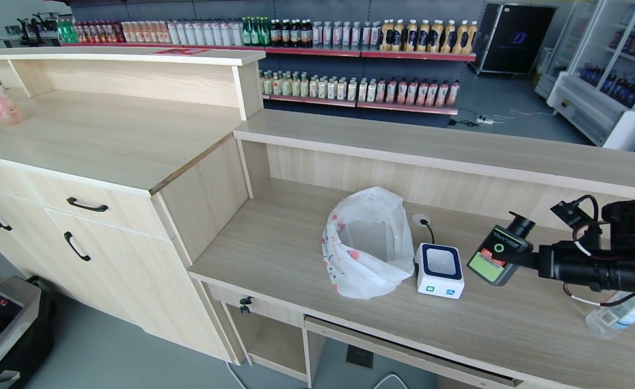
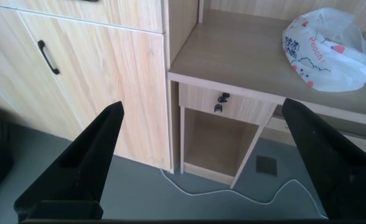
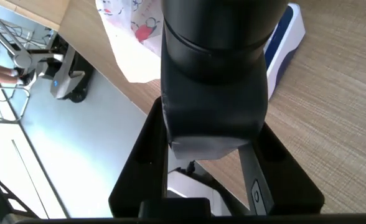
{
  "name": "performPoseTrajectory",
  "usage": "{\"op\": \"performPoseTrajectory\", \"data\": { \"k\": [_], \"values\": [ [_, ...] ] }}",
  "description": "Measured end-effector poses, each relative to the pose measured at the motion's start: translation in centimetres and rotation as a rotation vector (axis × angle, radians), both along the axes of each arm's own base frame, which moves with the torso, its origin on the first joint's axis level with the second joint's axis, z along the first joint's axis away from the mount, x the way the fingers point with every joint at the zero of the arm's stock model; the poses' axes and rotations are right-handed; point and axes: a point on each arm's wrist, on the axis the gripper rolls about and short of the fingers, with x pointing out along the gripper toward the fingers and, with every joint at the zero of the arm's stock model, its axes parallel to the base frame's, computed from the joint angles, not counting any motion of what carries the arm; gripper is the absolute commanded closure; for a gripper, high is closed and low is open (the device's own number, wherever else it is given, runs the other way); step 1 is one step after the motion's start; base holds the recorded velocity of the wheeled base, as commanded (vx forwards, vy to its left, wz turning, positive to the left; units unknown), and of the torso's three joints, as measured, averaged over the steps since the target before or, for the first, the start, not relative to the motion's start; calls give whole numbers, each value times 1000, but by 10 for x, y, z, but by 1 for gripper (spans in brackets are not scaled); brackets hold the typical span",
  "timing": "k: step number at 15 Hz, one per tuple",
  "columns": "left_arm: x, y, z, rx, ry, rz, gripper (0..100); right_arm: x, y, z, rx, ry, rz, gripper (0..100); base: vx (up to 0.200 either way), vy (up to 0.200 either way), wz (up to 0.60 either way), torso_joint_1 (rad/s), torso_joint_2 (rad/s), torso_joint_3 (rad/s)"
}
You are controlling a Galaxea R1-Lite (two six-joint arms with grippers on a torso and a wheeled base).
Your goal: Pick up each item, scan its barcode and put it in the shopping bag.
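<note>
Jaws, right: pinched on a dark, green-labelled flat, rectangular bottle (image 1: 498,256), held over the wooden table (image 1: 274,254) near the white box scanner (image 1: 439,269). Jaws, left: spread. A scan may be missed if the barcode is turned away.

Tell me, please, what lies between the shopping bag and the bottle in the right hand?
The white barcode scanner stands between the shopping bag and the bottle, seen in the head view.

shopping bag (image 1: 349,270) mouth open, scanner (image 1: 440,269) just beside it, counter wall (image 1: 403,183) behind both
</note>
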Motion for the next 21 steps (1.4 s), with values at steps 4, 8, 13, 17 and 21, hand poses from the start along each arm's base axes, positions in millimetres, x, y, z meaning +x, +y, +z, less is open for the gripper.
{"op": "performPoseTrajectory", "data": {
  "k": [4,8,13,17,21],
  "values": [
    [0,0,0,0,0,0,0,9,1,-3,3,1,14,100,0,0,0,0,0,0],
    [0,0,0,0,0,0,0,15,1,-7,2,2,16,100,0,0,0,0,0,0],
    [0,0,0,0,0,0,0,23,-2,-9,-3,-27,13,100,0,0,0,0,0,0],
    [0,0,0,0,0,0,0,28,1,-15,-2,-29,25,100,0,0,0,0,0,0],
    [0,0,0,0,0,0,0,31,9,-17,20,-10,36,100,0,0,0,0,0,0]
  ]
}}
